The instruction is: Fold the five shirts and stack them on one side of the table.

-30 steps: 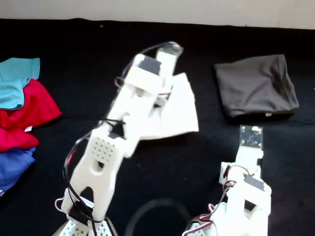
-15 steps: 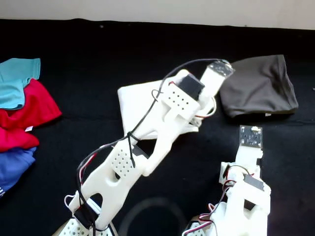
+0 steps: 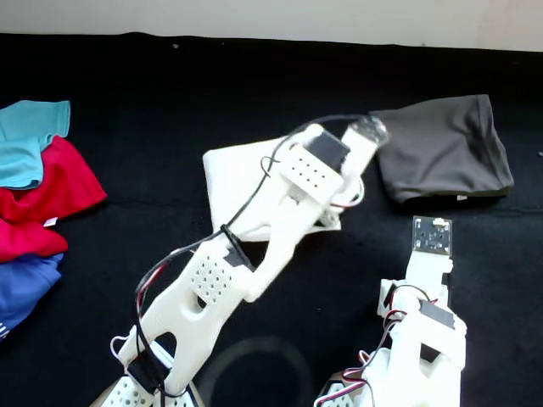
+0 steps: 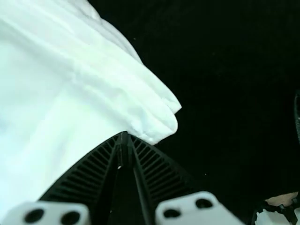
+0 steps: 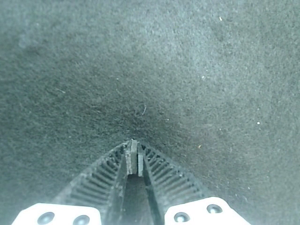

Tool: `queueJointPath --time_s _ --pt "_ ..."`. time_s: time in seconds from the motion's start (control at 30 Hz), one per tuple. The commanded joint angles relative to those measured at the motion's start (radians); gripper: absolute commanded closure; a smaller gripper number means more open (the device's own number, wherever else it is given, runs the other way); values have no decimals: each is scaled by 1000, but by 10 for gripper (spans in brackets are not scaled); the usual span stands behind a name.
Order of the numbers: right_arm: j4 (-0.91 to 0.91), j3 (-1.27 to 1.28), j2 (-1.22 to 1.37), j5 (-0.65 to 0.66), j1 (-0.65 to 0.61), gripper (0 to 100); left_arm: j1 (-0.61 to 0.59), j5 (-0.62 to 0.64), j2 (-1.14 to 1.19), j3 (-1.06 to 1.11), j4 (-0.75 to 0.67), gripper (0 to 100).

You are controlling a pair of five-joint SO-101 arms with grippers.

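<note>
A white shirt lies folded flat at the table's middle. My left arm stretches across it from the near left. In the left wrist view my left gripper is shut, its tips closed on nothing just above the white shirt near a corner. A folded dark grey shirt lies at the far right. Teal, red and blue shirts sit crumpled at the left edge. My right arm rests at the near right, its gripper shut on nothing over bare black cloth.
The table is covered in black cloth. A pale wall runs along the far edge. Open cloth lies between the white shirt and the coloured pile, and in front of the dark grey shirt.
My left arm swung right across the white shirt, uncovering its left part, then drew back slightly from the dark grey shirt. The right arm has not moved.
</note>
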Motion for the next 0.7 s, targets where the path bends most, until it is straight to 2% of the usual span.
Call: queueJointPath --time_s 0.0,0.23,0.43,0.67 --pt "-28 7 -2 2 22 991 42 8 -39 15 -8 991" --pt "-28 7 -2 2 22 991 38 8 -56 -42 -15 991" --pt "-28 7 -2 2 22 991 -87 6 -64 -239 -26 991" --pt "-28 7 -2 2 22 991 -199 6 82 -335 -298 989"
